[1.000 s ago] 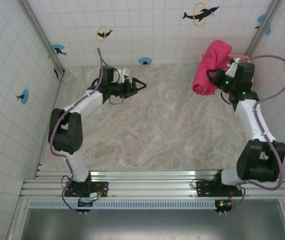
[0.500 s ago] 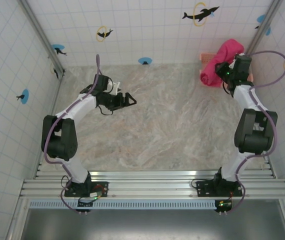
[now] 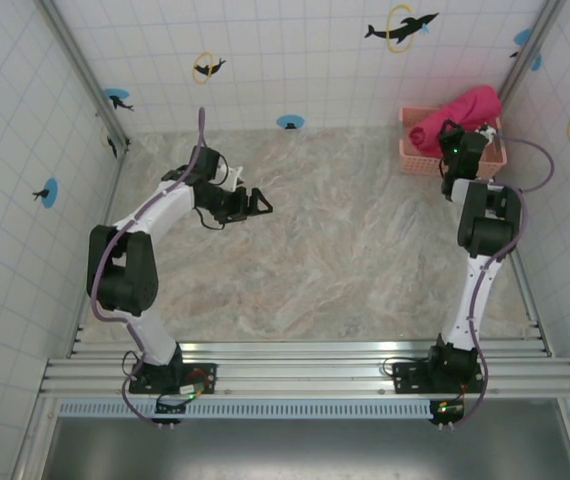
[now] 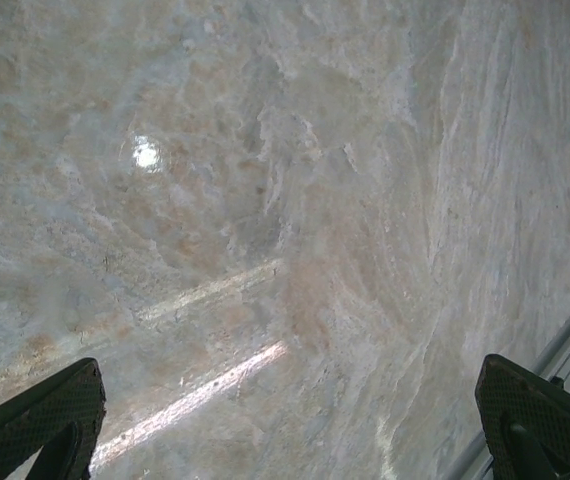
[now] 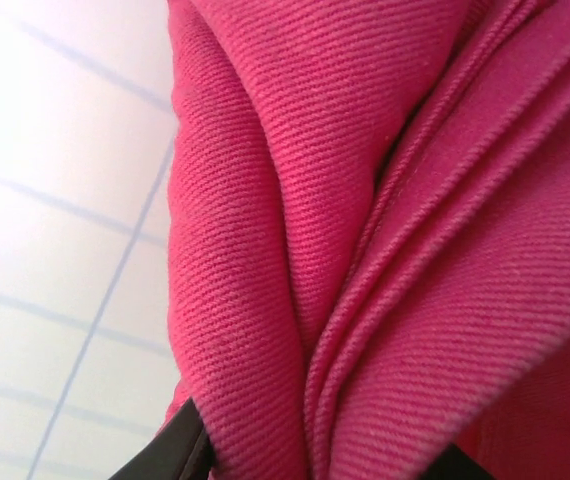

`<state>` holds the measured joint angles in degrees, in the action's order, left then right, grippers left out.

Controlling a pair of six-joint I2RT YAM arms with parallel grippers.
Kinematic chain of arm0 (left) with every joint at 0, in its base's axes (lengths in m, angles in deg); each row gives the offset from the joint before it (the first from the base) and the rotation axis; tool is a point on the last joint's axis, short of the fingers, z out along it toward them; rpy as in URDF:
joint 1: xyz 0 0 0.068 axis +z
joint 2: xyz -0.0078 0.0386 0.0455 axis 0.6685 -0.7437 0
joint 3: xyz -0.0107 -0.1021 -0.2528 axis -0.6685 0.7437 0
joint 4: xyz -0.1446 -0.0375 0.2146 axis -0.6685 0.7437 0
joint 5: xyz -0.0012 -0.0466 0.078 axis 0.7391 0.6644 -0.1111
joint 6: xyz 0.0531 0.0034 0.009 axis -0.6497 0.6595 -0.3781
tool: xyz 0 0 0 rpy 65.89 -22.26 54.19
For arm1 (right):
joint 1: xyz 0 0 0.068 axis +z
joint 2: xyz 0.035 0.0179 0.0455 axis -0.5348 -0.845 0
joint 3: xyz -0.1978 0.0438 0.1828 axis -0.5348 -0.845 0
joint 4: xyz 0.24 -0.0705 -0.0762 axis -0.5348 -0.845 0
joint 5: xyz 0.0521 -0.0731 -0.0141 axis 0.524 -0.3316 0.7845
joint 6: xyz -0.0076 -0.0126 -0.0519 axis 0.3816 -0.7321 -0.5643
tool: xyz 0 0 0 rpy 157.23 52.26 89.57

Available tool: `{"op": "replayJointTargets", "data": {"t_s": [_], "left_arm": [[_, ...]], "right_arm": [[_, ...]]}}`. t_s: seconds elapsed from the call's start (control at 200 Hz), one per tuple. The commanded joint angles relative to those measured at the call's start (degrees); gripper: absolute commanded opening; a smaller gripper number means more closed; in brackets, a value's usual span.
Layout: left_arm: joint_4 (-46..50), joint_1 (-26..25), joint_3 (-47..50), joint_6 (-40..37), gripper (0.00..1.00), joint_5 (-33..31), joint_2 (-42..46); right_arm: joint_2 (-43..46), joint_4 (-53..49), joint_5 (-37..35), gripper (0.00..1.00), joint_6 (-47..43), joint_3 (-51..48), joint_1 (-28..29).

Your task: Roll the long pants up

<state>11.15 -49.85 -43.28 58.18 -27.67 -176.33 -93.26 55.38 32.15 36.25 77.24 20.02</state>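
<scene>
The long pants (image 3: 457, 112) are a magenta bundle held up over a salmon-pink basket (image 3: 412, 152) in the far right corner. My right gripper (image 3: 452, 133) is shut on them. In the right wrist view the folded twill cloth of the pants (image 5: 365, 250) is pinched between the two dark fingers (image 5: 170, 455), and the gripper (image 5: 315, 465) is mostly buried in it. My left gripper (image 3: 260, 203) hovers open over the bare marble at the left middle. Its fingertips (image 4: 40, 420) stand wide apart with nothing between them, the gripper (image 4: 290, 440) low over the table.
The marble tabletop (image 3: 335, 250) is walled by white tiled panels with dolphin stickers. The basket sits against the back wall by the right corner post (image 3: 521, 55). A metal rail (image 3: 305, 375) runs along the near edge.
The right arm has swung back and right, carrying the pants bundle from over the table to above the basket. The left arm drew back slightly to the left, still open.
</scene>
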Motion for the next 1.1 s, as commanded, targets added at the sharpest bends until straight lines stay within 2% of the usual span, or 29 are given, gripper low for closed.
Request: {"op": "replayJointTargets", "data": {"t_s": [0.0,0.165,0.175,0.23,0.3,0.305,0.315,0.32,0.33,0.345,0.575,0.746,0.891,0.926,0.971,1.016,1.091], "left_arm": [[4.02,0.26,-3.55,-1.93,0.97,0.40,-2.95],[4.86,0.30,-6.36,-1.98,0.97,1.45,-5.80],[4.99,0.27,-6.49,-2.04,0.97,1.43,-5.90],[5.16,0.27,-7.01,-2.18,0.97,1.49,-6.46],[5.18,0.31,-7.23,-2.41,0.97,1.69,-6.76],[5.15,0.28,-7.23,-2.42,0.97,1.69,-6.75],[5.13,0.22,-7.19,-2.46,0.97,1.69,-6.82],[5.12,0.24,-7.17,-2.49,0.97,1.69,-6.79],[5.19,0.27,-7.15,-2.45,0.97,1.63,-6.76],[5.15,0.31,-7.15,-2.56,0.97,1.69,-6.75],[6.93,0.55,-6.80,-4.42,0.97,1.87,-5.41],[7.07,1.23,-5.43,-5.19,0.97,2.04,-2.64],[5.81,2.41,-3.18,-5.43,0.97,2.12,-0.05],[5.41,2.81,-2.73,-5.70,0.97,2.31,0.26],[5.04,3.28,-2.34,-6.33,0.97,1.77,0.37],[5.03,3.61,-2.06,-6.90,0.97,1.26,0.08],[4.74,4.12,-1.70,-7.11,0.97,2.13,-0.36]], "right_arm": [[-3.27,18.17,-8.87,0.00,6.08,3.47,-0.05],[-4.22,15.78,-9.28,0.00,3.91,3.71,0.85],[-4.18,15.65,-9.27,0.02,3.77,3.67,0.92],[-3.39,14.82,-9.73,0.28,3.36,2.71,1.23],[-2.10,14.96,-10.24,0.50,2.55,0.98,1.48],[-2.03,15.01,-10.27,0.53,2.43,0.86,1.49],[-1.79,15.09,-10.31,0.68,2.26,0.56,1.50],[-1.66,15.11,-10.31,0.72,2.20,0.47,1.50],[-1.41,15.14,-10.30,0.92,2.03,0.22,1.53],[-1.03,15.22,-10.30,0.99,1.81,-0.13,1.51],[8.21,11.49,-12.04,1.00,0.33,-4.63,1.83],[22.31,-8.45,-17.65,0.99,-8.46,-8.35,3.67],[33.28,-16.27,-21.82,0.99,-14.36,-12.16,4.92],[35.46,-22.40,-23.37,0.99,-14.43,-11.36,4.93],[37.01,-31.67,-25.85,0.99,-14.10,-8.93,4.85],[36.97,-38.23,-25.30,0.99,-15.52,-6.22,4.57],[36.16,-39.84,-21.56,0.99,-17.33,-5.59,4.28]]}}
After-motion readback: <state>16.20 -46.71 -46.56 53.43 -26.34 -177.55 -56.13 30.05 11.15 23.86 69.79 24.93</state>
